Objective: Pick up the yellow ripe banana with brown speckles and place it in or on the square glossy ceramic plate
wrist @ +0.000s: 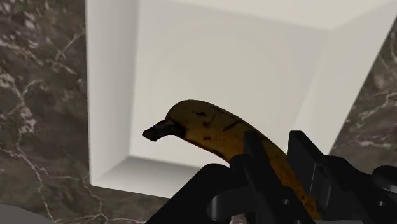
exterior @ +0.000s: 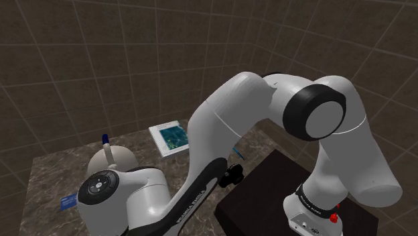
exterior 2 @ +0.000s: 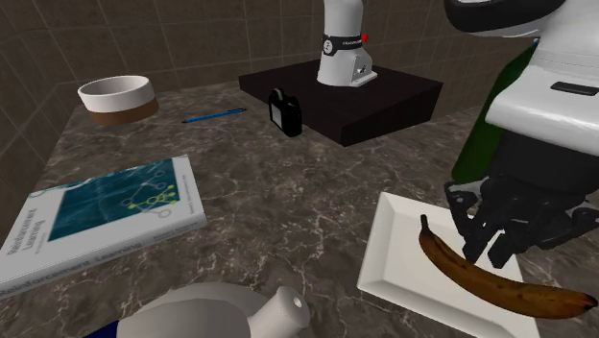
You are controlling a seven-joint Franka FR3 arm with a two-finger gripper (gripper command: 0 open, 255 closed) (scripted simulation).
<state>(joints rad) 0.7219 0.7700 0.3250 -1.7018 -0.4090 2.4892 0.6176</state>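
Wrist view: pincer [wrist: 275, 151] clasps the brown-speckled yellow banana [wrist: 203, 124] low over the square plate [wrist: 108, 95], toward the counter's [wrist: 38, 127] edge opposite the stand [exterior 2: 384, 96]. Released off-centre, its overhanging end could tip it off.

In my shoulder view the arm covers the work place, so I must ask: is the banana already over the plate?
Observer: Yes. The banana is over the white square plate, with its stem end above the flat inner part.
Operator: Do the fingers hold it?
Observer: Yes. In the wrist view the fingers clasp it from both sides.
Operator: Is there another dish I could confuse with the plate?
Observer: Only a round white bowl with a brown base, far from the plate, near the wall.
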